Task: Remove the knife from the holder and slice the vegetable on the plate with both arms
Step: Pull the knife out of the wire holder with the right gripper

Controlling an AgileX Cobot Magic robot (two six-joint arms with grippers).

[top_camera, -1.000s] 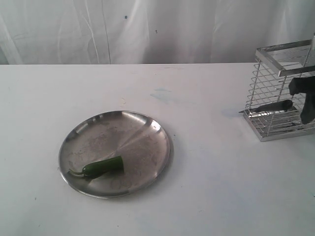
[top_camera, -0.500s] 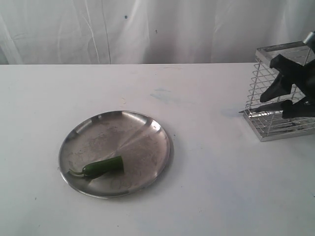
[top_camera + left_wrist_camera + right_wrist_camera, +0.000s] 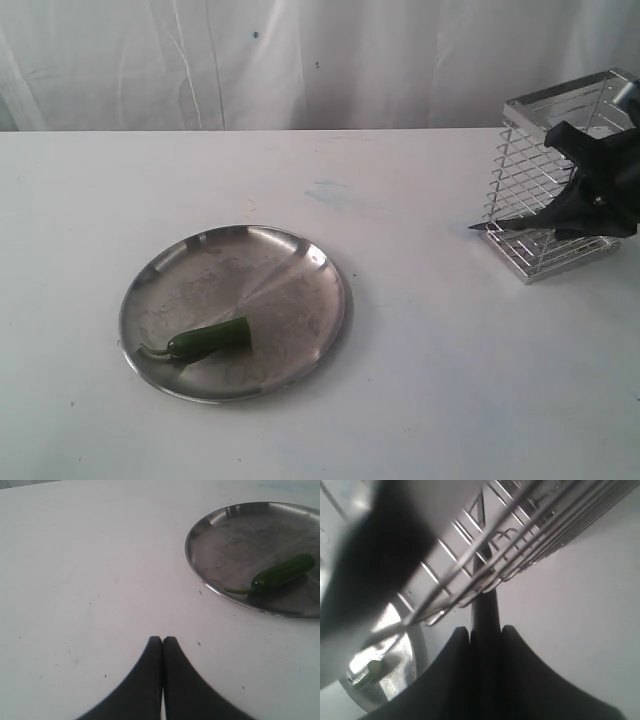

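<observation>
Where the right wrist view looks along the right gripper (image 3: 485, 631), we find its jaws clamped on the dark handle of the knife (image 3: 505, 223); a second ago they stood wide apart beside it. The grip has not yet freed the tool. The holder (image 3: 548, 108), previously square on the table (image 3: 420, 380), now stands tilted, and the blade tip pokes out through its wires toward the plate (image 3: 290, 262). We judge that the knife is snagged in the wirework, so pulling further risks dragging or toppling the holder. The left gripper (image 3: 162, 644) has its jaws pressed together on nothing, low over the table near the plate, where the green chili (image 3: 280, 573) lies uncut by the rim. The right wrist view is blurred, so we cannot make out where the blade catches, and the exterior view cuts off most of the right arm.
</observation>
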